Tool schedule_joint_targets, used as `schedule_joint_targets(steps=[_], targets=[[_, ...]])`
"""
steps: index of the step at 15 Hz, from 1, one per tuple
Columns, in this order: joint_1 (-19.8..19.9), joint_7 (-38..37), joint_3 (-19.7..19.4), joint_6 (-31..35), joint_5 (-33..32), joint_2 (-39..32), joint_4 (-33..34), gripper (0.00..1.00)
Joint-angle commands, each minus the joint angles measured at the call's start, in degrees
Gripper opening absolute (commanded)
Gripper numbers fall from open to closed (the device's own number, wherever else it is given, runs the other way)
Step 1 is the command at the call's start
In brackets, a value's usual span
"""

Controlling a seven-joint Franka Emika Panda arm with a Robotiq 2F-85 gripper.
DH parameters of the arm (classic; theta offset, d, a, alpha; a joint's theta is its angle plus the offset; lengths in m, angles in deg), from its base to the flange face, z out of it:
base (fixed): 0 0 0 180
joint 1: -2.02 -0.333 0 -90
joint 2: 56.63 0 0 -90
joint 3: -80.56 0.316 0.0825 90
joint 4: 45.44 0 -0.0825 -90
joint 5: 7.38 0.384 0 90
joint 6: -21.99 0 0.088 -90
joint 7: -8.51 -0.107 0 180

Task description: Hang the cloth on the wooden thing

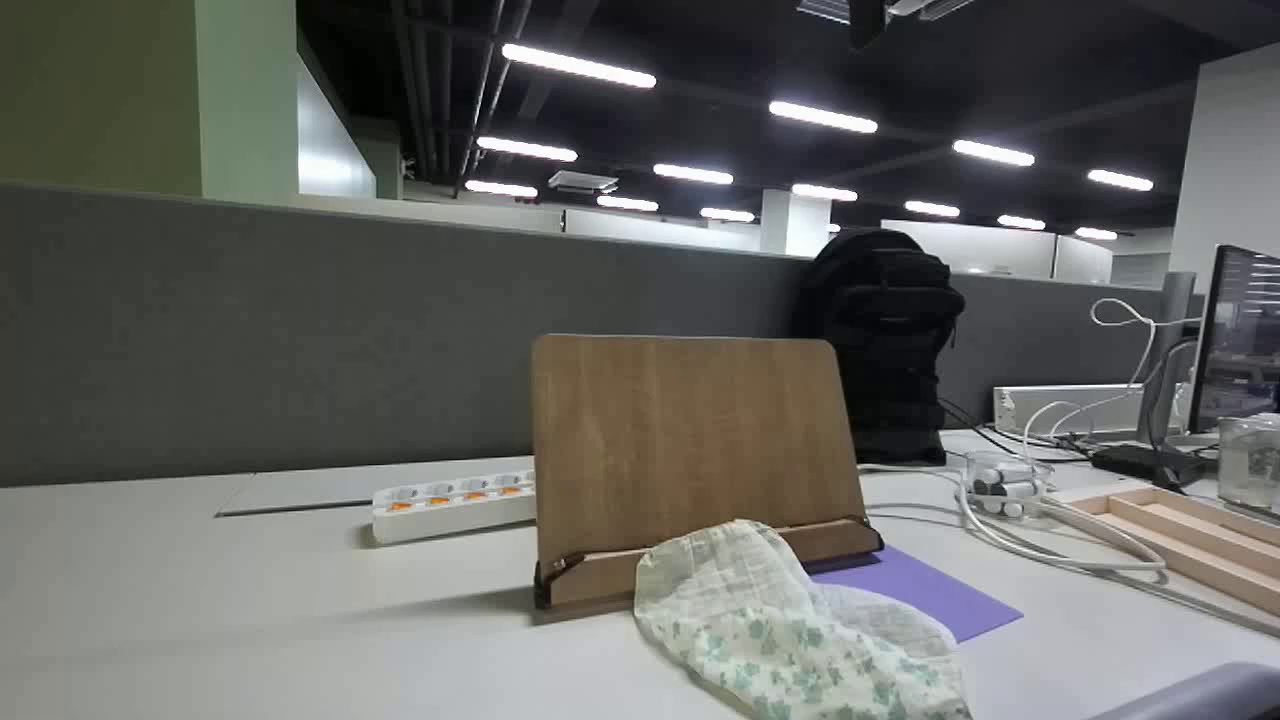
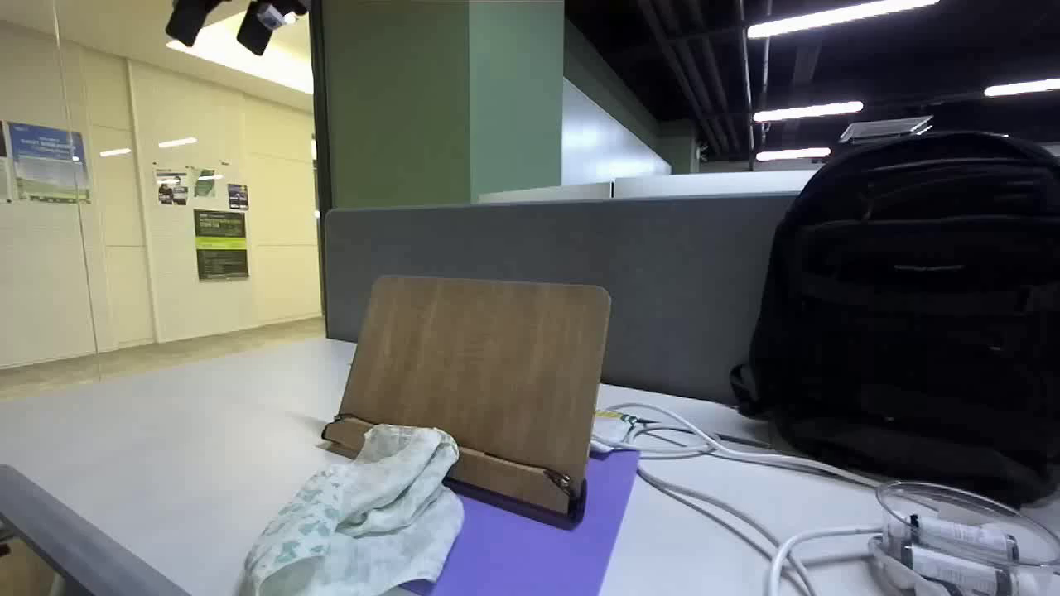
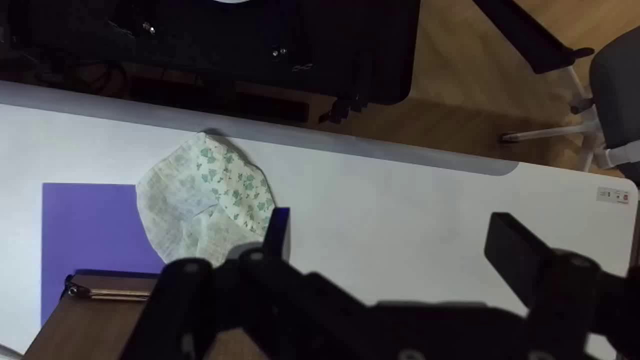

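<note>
The cloth, pale with green leaf prints, lies crumpled in front of the wooden stand in both exterior views (image 1: 790, 630) (image 2: 364, 513). One end rises at the stand's front ledge; whether it rests over the ledge or only against it, I cannot tell. The wooden stand (image 1: 690, 430) (image 2: 480, 356) is a tilted brown board with a ledge. In the wrist view the cloth (image 3: 200, 200) lies left of my gripper (image 3: 390, 232), partly behind the left finger, with part of the stand (image 3: 95, 320) below. My gripper is open and empty, high above the table; its fingertips show at the top of an exterior view (image 2: 224, 33).
A purple sheet (image 1: 920, 592) lies under the stand and cloth. A white power strip (image 1: 455, 508) is behind the stand. A black backpack (image 1: 885, 350), white cables (image 2: 704, 497), a clear container of bottles (image 2: 961, 538) and a wooden tray (image 1: 1190, 535) stand nearby. A grey partition (image 1: 270, 340) borders the back.
</note>
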Motion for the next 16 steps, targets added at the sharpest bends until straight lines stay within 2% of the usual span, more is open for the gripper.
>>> schedule_joint_targets(steps=[1,10,13,16], targets=[[0.95,0.3,0.73,-0.13,0.22,-0.07,0.17,1.0],[0.95,0.33,0.72,-0.03,0.22,-0.06,0.17,1.0],[1.48,0.31,1.44,3.17,-1.05,-0.46,-2.28,1.0],[1.95,0.53,1.84,9.46,-1.43,-1.1,-6.73,1.0]])
